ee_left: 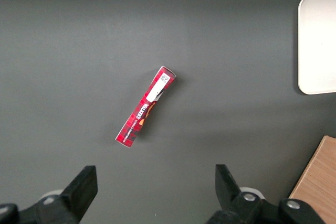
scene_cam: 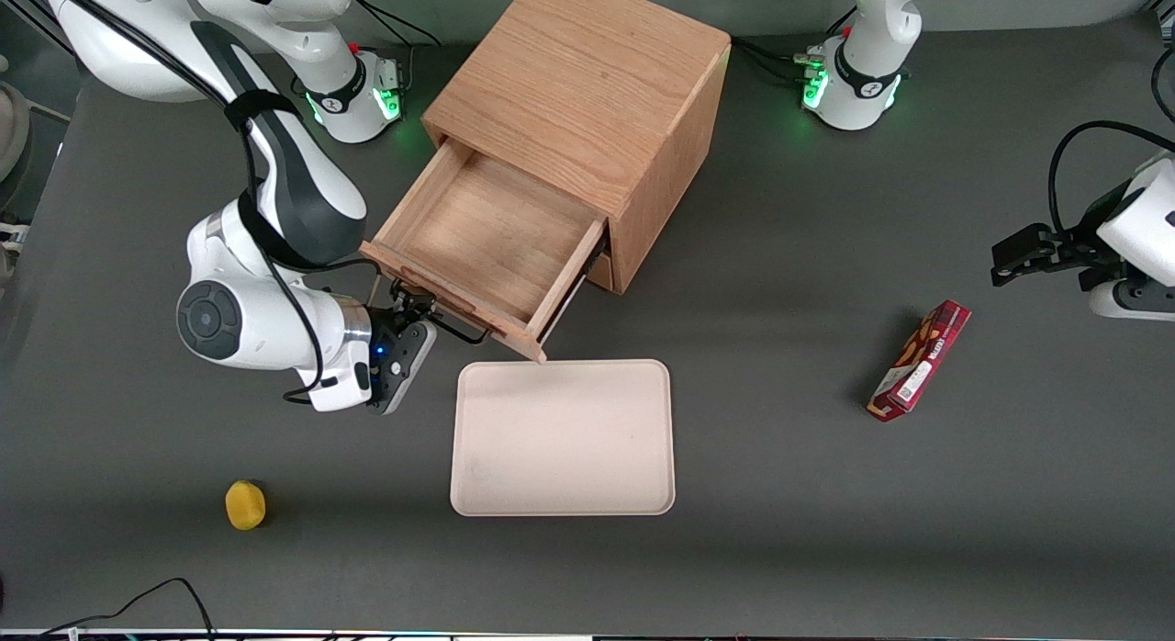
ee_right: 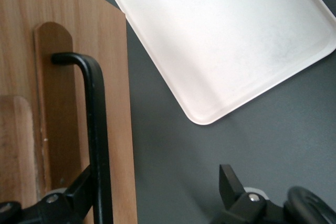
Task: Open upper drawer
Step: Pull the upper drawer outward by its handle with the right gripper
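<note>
The upper drawer [scene_cam: 486, 237] of the light oak cabinet [scene_cam: 587, 99] stands pulled far out, and its plain wood tray is bare. Its black bar handle [scene_cam: 459, 329] runs along the drawer front. The right arm's gripper [scene_cam: 415, 312] is in front of the drawer at the handle. In the right wrist view the gripper [ee_right: 156, 182] is open with its fingers wide apart. The handle [ee_right: 97, 129] stands just inside one finger [ee_right: 73, 192], against the drawer front [ee_right: 31, 35]. The gripper holds nothing.
A cream tray [scene_cam: 562, 437] lies flat just in front of the open drawer and also shows in the right wrist view [ee_right: 220, 35]. A red snack box [scene_cam: 920, 360] lies toward the parked arm's end. A yellow lump [scene_cam: 245, 505] lies near the front camera.
</note>
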Robot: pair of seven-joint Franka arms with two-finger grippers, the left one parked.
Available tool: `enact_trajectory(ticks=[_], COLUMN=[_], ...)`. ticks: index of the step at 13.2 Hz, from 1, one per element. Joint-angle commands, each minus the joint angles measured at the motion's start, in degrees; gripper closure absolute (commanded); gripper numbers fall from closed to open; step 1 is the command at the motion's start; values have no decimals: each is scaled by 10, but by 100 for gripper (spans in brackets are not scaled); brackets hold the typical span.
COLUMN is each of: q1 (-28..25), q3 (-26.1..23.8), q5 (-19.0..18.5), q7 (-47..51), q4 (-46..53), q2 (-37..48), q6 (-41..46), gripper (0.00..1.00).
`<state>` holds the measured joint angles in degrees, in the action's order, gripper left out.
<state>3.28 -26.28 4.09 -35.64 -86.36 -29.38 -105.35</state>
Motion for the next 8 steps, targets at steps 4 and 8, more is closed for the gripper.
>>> enact_trajectory(ticks=[4,8], q1=[-7,-8], q3=[10,9], q5=[-31,-31], q7=[-7,-3], q4=[72,116], q2=[-37,-19], q6=[40,94], gripper=[0,0])
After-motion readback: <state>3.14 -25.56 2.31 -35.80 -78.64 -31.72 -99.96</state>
